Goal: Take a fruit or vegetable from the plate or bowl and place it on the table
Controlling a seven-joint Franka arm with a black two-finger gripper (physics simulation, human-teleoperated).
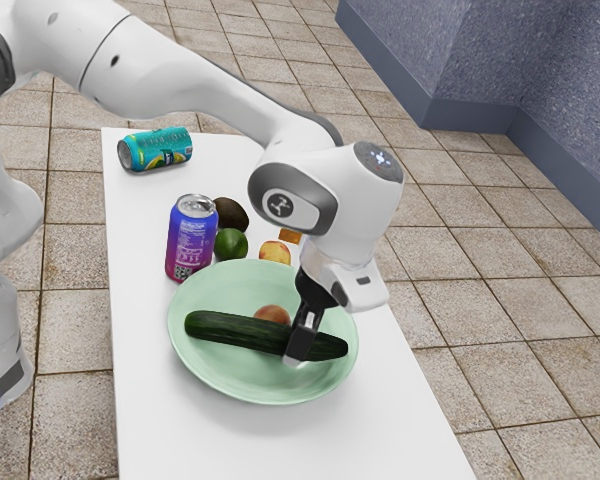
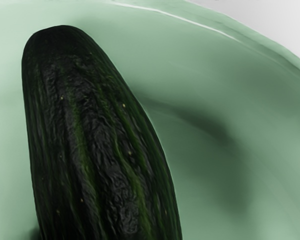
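Green bowl (image 1: 242,390): sits on the white table (image 1: 155,420), between the exterior view's left and right edges of the top; I see the table again past its rim in my wrist view.
Cucumber (image 1: 225,328): my item to move, inside the bowl, lying across it from near the rim at the exterior view's left to near the rim at its right. My wrist view has its rounded end pointing toward the bowl's wall.
Gripper (image 1: 299,345): down in the bowl, at the cucumber's part toward the exterior view's right. From out here I cannot tell whether it is open or closed.
Brown fruit (image 1: 271,314): in the bowl too, just beside the cucumber, on the side toward the table's far edge.
Purple-blue can (image 1: 189,240): upright on the table, just beyond the bowl, toward the table's exterior-view left edge.
Avocado (image 1: 232,214) and lime (image 1: 231,245): close together, just beside that can.
Yellow-red fruit (image 1: 275,252): on the table past the bowl's far rim, with a small orange-brown thing (image 1: 290,236) just behind it.
Teal can (image 1: 156,149): on its side, near the table's far corner at the exterior view's left.
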